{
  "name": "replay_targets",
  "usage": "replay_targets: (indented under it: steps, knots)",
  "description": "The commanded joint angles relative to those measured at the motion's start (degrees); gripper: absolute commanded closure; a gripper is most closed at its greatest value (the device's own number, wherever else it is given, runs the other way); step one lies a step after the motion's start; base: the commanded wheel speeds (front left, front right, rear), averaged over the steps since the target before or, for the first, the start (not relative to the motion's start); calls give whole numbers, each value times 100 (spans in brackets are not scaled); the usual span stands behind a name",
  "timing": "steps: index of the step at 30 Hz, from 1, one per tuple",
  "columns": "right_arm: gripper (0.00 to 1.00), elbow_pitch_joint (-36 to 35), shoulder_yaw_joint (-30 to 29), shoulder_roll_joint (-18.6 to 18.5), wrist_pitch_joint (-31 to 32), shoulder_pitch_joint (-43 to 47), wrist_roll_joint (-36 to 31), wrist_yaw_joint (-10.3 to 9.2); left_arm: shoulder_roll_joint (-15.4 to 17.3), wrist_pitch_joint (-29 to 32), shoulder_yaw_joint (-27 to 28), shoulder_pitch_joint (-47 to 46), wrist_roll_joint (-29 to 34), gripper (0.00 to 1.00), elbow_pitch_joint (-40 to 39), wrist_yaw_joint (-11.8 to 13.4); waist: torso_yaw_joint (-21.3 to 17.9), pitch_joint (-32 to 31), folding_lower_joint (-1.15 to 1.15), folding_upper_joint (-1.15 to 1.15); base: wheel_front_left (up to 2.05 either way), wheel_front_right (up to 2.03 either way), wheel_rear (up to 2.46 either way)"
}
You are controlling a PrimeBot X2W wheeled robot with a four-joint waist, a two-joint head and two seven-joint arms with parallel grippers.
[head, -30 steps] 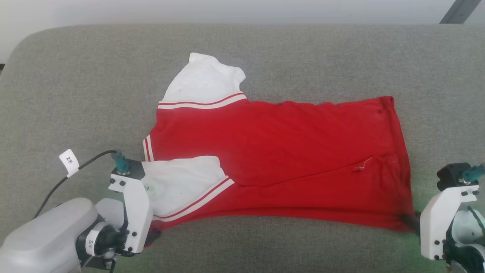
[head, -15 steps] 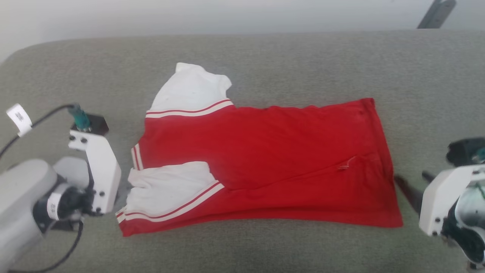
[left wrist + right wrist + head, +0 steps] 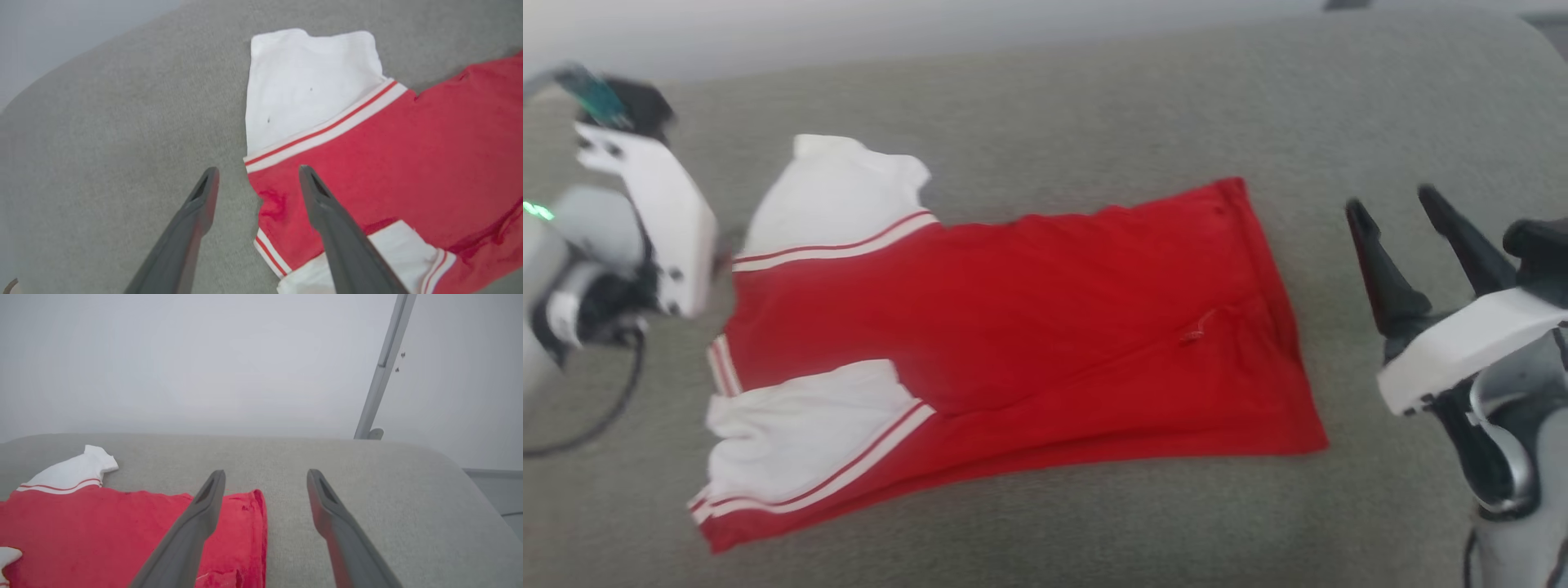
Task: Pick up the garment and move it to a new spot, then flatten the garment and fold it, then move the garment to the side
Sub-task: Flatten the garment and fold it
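Jersey shirt lies spread on the grey padded surface, taking up the middle of the head view and running from the lower left of the frame towards the right, its hem end at the right. The body is plain red with some shallow creases, and a small pale thread or tag sits right of centre. One white short sleeve points to the upper left, edged with red-and-white striped trim. The other white sleeve is folded in over the red body at the lower left, with the same trim. In the left wrist view the jersey shirt fills the right half of the frame, and in the right wrist view its hem end lies at the lower left. The left pincer is open and holds nothing. One finger stands over bare grey padding and the other over the red body just below the upper sleeve's trim; it does not touch the cloth. In the head view, which is blurred, the left arm's white wrist housing is at the upper left, just beside the upper sleeve. The right pincer is at the right edge of the head view, its two dark fingers spread apart and empty, clear of the hem. From its own wrist camera the right pincer frames the hem's far corner and bare padding. A pale wall and a slanted metal pole rise behind.
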Motion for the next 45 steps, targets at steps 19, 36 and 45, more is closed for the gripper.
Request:
replay_targets:
  steps: [19,36,45]
  knots:
    - [0,632,481,476,-2046,-369,-119,2,-464,-137,106,-1458,391,0,2513,-1076,-1176,1162,0,0,0,0,0]
    - [0,967,891,325,-1450,-993,64,2,-1236,854,-29,-1443,67,100,3855,-1211,-1098,1541,0,0,0,0,0]
    - [0,2037,1380,-25,-255,-2269,406,1,-1671,755,-65,-1842,162,100,3937,-1357,-774,1589,0,0,0,0,0]
